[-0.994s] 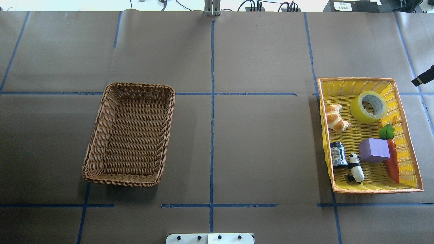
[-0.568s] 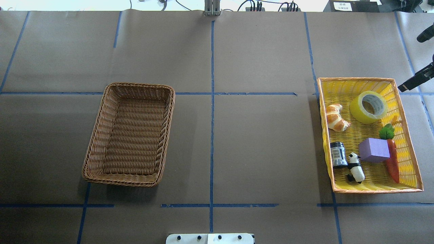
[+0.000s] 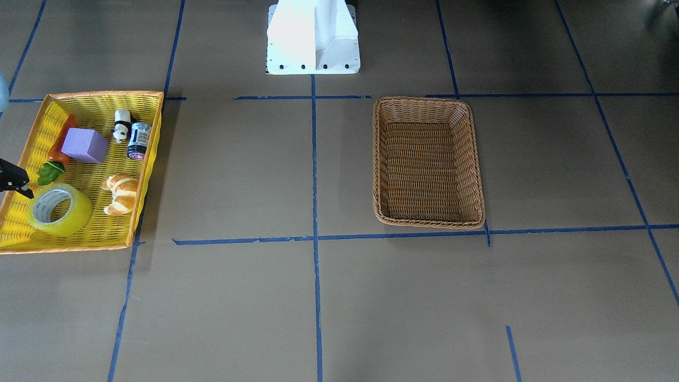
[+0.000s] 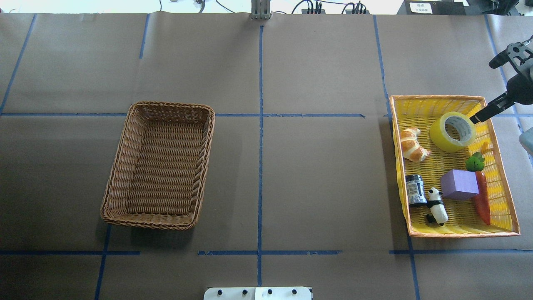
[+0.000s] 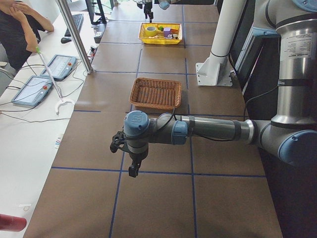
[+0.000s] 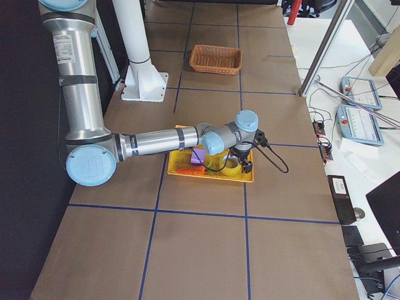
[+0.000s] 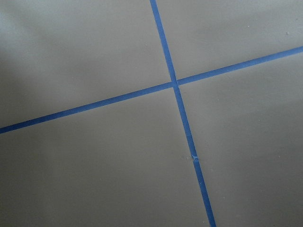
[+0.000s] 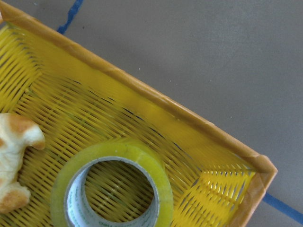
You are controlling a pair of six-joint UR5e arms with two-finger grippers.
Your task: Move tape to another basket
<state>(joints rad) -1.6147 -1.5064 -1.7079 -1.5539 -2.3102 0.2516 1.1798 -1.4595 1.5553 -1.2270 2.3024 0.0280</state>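
Note:
The tape (image 4: pixel 453 131), a yellow-green roll with a pale core, lies in the far corner of the yellow tray basket (image 4: pixel 437 99); it also shows in the front view (image 3: pixel 53 210) and close up in the right wrist view (image 8: pixel 142 158). The brown wicker basket (image 4: pixel 158 164) stands empty on the table's left half. My right gripper (image 4: pixel 484 91) is open and empty, above the tray's far right corner, with one finger beside the tape. My left gripper (image 5: pixel 132 167) shows only in the exterior left view, high over bare table, and I cannot tell its state.
The yellow tray also holds a croissant (image 4: pixel 412 144), a purple block (image 4: pixel 459 184), a carrot (image 4: pixel 482 202), a panda figure (image 4: pixel 436 207) and a dark jar (image 4: pixel 415 190). The robot's white base (image 3: pixel 313 40) stands at the near edge. A person (image 5: pixel 20 27) sits beyond the far side.
My right gripper has come in from the right edge toward the tape's corner of the yellow tray. The tape and both baskets have not moved.

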